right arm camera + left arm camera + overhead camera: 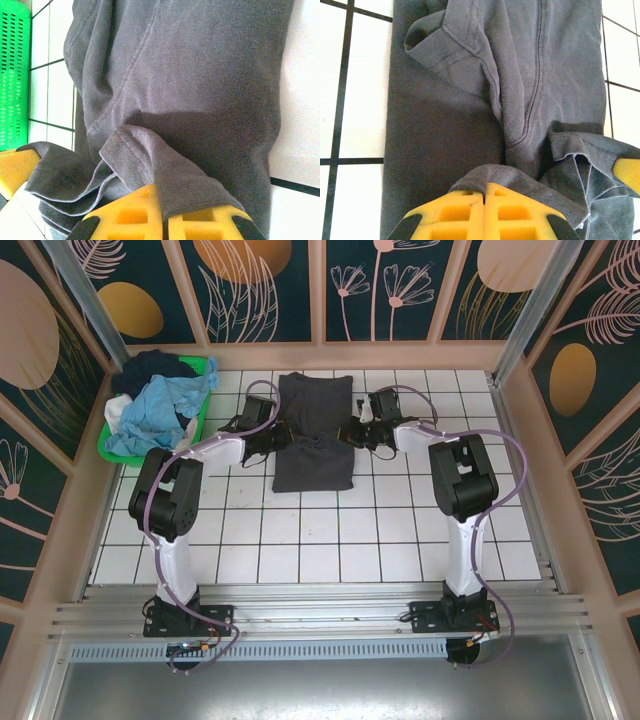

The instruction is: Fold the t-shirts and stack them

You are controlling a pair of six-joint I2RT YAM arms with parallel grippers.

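A charcoal-grey t-shirt (pixel 315 405) lies on the tiled table at the back centre, its near part folded up over itself. My left gripper (pixel 283 441) is at the shirt's left edge and my right gripper (pixel 353 432) at its right edge. In the left wrist view the yellow left gripper (pixel 484 186) is shut on a fold of the grey t-shirt (pixel 540 75). The right wrist view has the right gripper (pixel 162 196) shut on a hem of the same t-shirt (pixel 200 65). Light blue (pixel 152 412), dark navy (pixel 160 366) and white (pixel 117 410) t-shirts are heaped at the back left.
The heaped shirts sit in a bright green basket (pixel 205 390) in the back left corner, also at the left edge of the right wrist view (pixel 15 75). Patterned walls close the table on three sides. White tiles stretch in front of the grey shirt.
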